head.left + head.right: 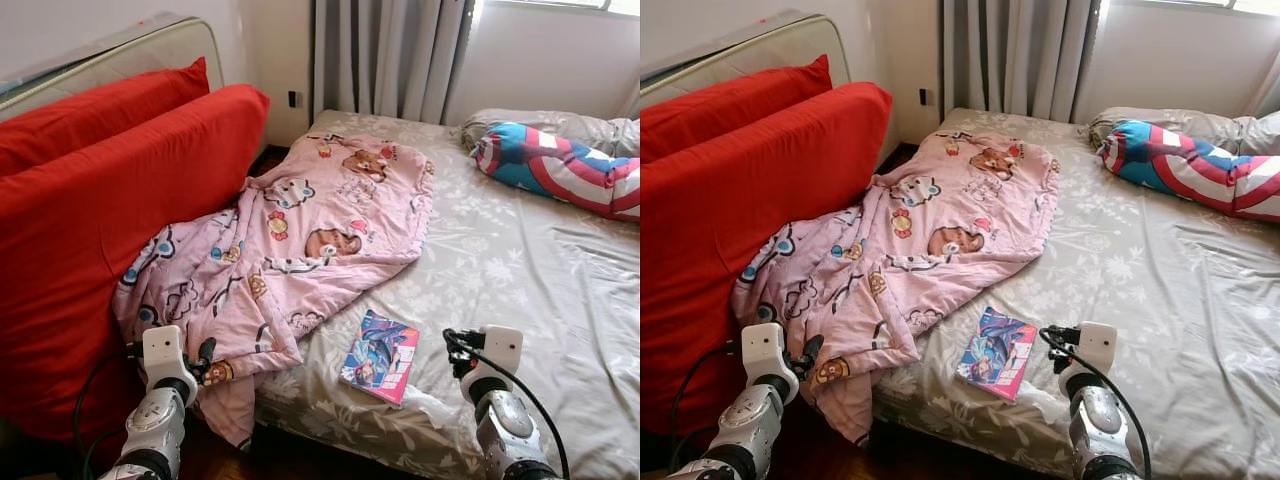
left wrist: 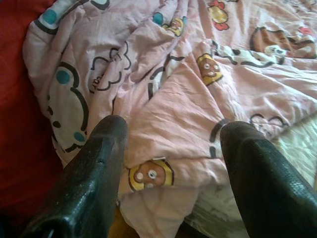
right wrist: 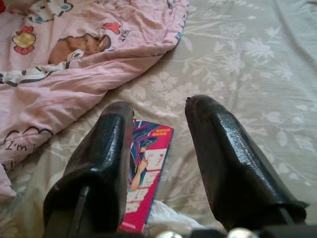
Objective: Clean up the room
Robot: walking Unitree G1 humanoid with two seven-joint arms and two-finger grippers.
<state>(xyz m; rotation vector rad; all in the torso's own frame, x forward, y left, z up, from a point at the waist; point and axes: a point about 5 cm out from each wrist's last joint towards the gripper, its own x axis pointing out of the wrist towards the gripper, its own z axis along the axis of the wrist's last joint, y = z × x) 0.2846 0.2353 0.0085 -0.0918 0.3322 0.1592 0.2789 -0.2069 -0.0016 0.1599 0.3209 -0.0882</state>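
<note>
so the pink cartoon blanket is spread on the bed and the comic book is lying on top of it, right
Not quite. The comic book lies on the grey floral sheet, beside the pink cartoon blanket, not on it. The left eye view shows this; the blanket is on the bed as you said.

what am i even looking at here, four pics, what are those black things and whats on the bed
This is a humanoid robot tidying a bedroom. The two wide pictures come from its head camera, looking down at the bed. The two close-ups come from cameras on its wrists; the black shapes are gripper fingers. The left gripper is open over a pink cartoon blanket that droops off the bed's edge against red cushions. The right gripper is open above a colourful book. A striped star pillow lies farther back. Nothing is held.
</note>
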